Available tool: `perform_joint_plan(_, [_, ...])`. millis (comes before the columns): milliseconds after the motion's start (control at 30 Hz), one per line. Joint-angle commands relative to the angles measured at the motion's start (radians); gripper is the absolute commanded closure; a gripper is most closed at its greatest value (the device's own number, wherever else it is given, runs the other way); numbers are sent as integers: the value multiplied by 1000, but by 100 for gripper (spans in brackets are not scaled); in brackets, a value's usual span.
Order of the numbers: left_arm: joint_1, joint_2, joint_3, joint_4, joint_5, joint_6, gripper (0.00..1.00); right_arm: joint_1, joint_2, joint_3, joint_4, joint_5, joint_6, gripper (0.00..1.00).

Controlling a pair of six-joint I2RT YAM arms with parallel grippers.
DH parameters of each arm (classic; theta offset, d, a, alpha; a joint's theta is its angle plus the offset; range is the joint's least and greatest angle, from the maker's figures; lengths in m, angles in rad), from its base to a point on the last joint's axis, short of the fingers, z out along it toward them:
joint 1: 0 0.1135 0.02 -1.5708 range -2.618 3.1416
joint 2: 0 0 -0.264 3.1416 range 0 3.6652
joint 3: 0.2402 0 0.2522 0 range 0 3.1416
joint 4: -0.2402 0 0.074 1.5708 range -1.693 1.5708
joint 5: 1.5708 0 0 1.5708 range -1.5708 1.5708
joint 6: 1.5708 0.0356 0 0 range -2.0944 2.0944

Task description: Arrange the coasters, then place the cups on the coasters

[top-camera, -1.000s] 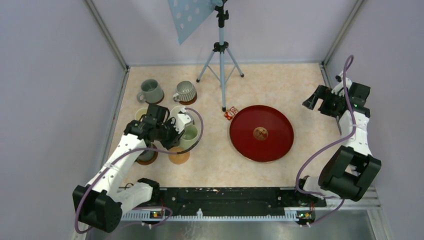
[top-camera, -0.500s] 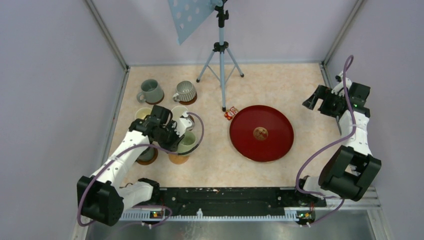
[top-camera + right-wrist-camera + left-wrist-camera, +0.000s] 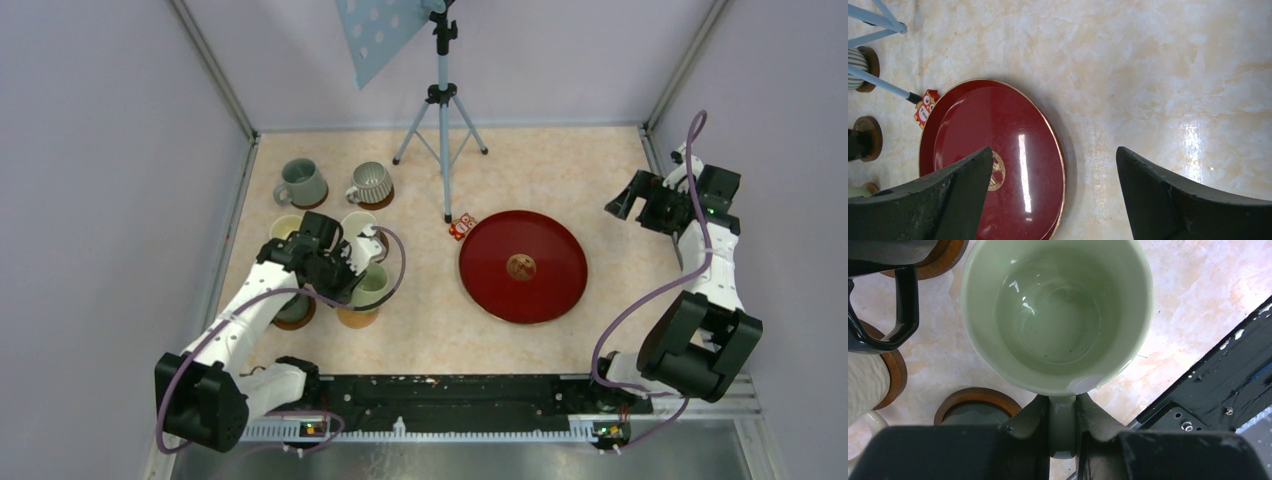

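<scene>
My left gripper (image 3: 1063, 407) is shut on the handle of the pale green cup (image 3: 1055, 315), holding it upright with the mouth up. From above, this cup (image 3: 373, 285) hangs over the far edge of a bare light-brown coaster (image 3: 358, 316). The grey-green cup (image 3: 300, 183), ribbed grey cup (image 3: 371, 182), cream cup (image 3: 284, 226) and white cup (image 3: 357, 221) stand on coasters behind it. The dark teal cup (image 3: 293, 310) sits under my left arm; its handle (image 3: 898, 315) is hidden in the wrist view. My right gripper (image 3: 1053, 155) is open and empty, raised at the far right (image 3: 640, 205).
A large red round tray (image 3: 523, 265) lies at mid table, with a small red owl figure (image 3: 461, 227) at its far left edge. A blue tripod (image 3: 441, 120) stands at the back. The black base rail (image 3: 1228, 385) runs along the table's near edge.
My left gripper has carried the pale green cup a little nearer and leftward, closer over the bare coaster. The right arm has not moved.
</scene>
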Motion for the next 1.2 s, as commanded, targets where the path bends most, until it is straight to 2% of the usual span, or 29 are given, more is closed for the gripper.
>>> perform_joint_plan(0, [11, -37, 15, 11, 37, 27, 100, 0, 6, 5, 18, -16, -14, 9])
perform_joint_plan(500, [16, -31, -12, -3, 36, 57, 100, 0, 9, 5, 17, -14, -13, 9])
perform_joint_plan(733, [17, -30, -23, -15, 32, 72, 64, 0, 9, 7, 17, -14, -13, 9])
perform_joint_plan(833, [17, -30, -22, -18, 27, 75, 55, 1, 8, 6, 17, -14, -13, 9])
perform_joint_plan(900, [17, -30, -21, -21, 28, 76, 52, 0, 9, 6, 17, -14, -13, 9])
perform_joint_plan(1167, [17, -30, -16, -39, 13, 91, 48, 1, 10, 8, 15, -14, -13, 9])
